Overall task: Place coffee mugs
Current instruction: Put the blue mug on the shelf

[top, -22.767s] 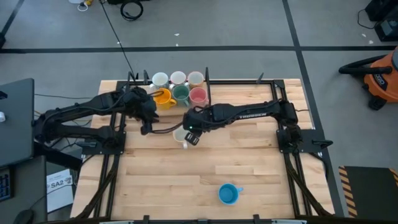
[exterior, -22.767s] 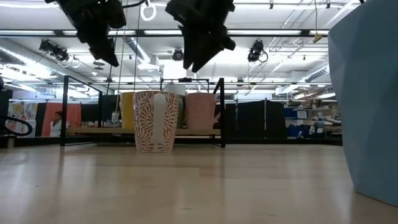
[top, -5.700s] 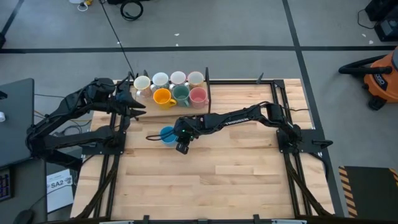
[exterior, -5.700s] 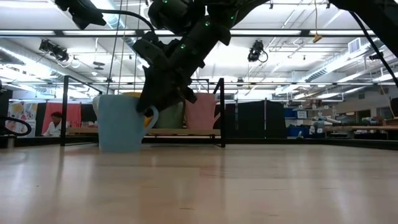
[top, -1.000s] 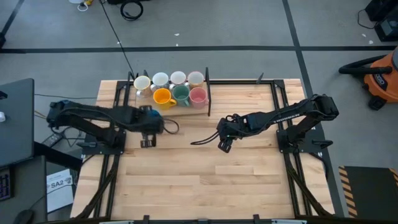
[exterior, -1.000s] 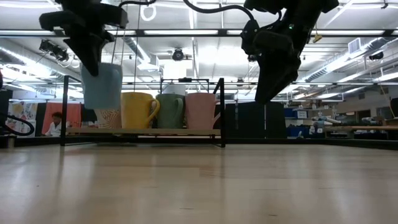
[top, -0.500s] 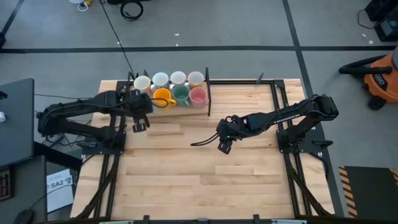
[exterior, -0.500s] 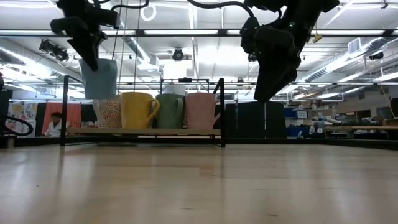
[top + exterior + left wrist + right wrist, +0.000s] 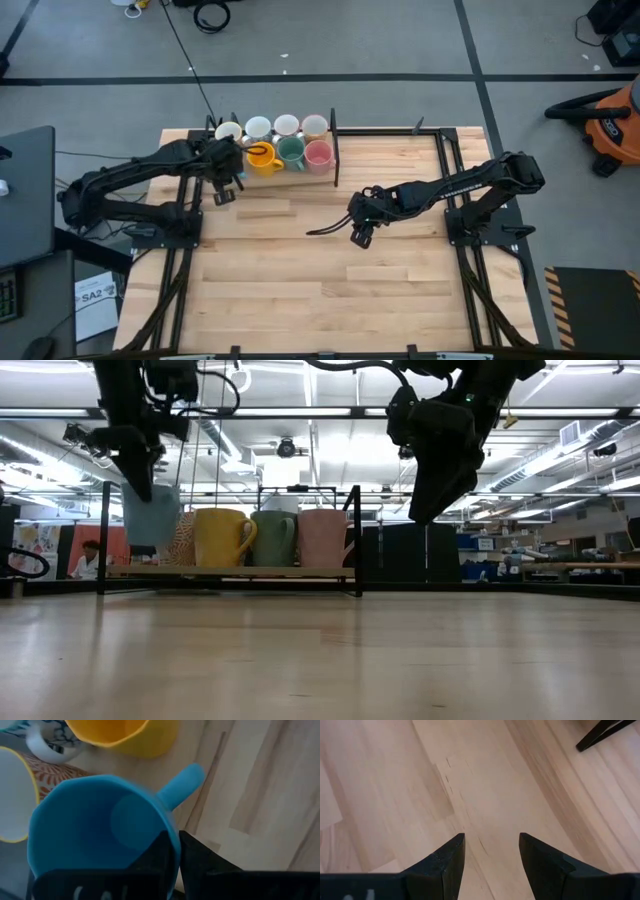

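Blue mug (image 9: 100, 830) between left fingers (image 9: 165, 855)

Between 22.8 s and 5.7 s before now: blue mug (image 9: 100, 830) went from the near edge of the bench (image 9: 400, 290) to mid-bench, right gripper (image 9: 361, 232) at it. The patterned mug (image 9: 184, 538) left mid-bench and joined the rack's back row.

By 1.0 s before: blue mug had passed to the left gripper (image 9: 222, 190), lifted off the bench; right arm had drawn back to the right of centre, fingers (image 9: 451, 857) spread and empty.

Last second: left gripper carried the blue mug toward the rack (image 9: 334, 150) and lowered it to just left of the orange mug (image 9: 262, 157), rim pinched between its fingers (image 9: 159, 851).
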